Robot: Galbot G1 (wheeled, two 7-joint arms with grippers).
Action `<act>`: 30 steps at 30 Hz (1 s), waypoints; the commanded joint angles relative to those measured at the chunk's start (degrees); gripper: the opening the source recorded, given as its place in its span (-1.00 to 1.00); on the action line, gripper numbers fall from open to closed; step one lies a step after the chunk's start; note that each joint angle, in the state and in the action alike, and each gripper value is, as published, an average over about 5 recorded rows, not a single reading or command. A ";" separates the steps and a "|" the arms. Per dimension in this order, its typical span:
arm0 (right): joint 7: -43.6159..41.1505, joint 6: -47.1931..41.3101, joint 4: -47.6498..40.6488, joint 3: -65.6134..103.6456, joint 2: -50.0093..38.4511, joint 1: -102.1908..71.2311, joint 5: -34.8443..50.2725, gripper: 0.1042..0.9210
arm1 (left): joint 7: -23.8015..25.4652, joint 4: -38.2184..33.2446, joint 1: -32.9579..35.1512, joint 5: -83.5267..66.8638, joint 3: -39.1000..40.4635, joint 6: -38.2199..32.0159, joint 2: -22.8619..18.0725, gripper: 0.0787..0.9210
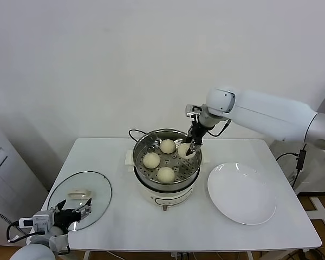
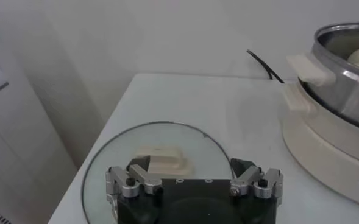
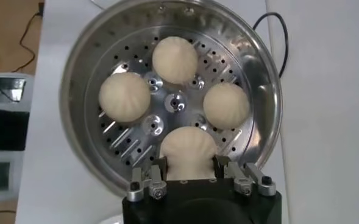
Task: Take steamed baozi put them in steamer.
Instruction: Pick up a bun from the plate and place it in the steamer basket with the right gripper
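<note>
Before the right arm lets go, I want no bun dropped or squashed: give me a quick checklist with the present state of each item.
1. Right gripper shut on the fourth baozi: ok.
2. That baozi is inside the steamer, over the perforated tray: ok.
3. It sits fully on the tray: cannot tell.
4. The other three baozi lie apart from it, with room to release: ok.
5. White plate has no bun left: ok.
6. Left gripper open, parked over the glass lid, away from the steamer: ok.

Four baozi (image 1: 166, 174) in steamer (image 1: 142, 149)
</note>
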 commanded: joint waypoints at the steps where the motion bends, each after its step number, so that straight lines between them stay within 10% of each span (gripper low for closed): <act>1: 3.58 -1.65 -0.45 1.54 0.79 -4.54 -0.73 -0.05 | 0.05 0.06 -0.01 -0.02 0.00 -0.04 -0.04 0.77; 12: 3.59 -1.26 -0.02 2.61 0.14 -5.75 -1.03 0.09 | 0.15 0.27 0.06 -0.06 -0.07 -0.11 -0.23 0.77; 21: 0.60 -0.11 -0.15 8.57 -3.56 -4.86 -0.51 0.67 | 0.12 0.44 -0.28 0.00 -0.18 -0.16 -0.81 0.77; 30: 9.97 6.12 -0.86 30.36 -11.40 -14.89 12.47 0.76 | 0.39 0.26 -0.63 -0.27 -1.05 -0.38 -0.78 0.77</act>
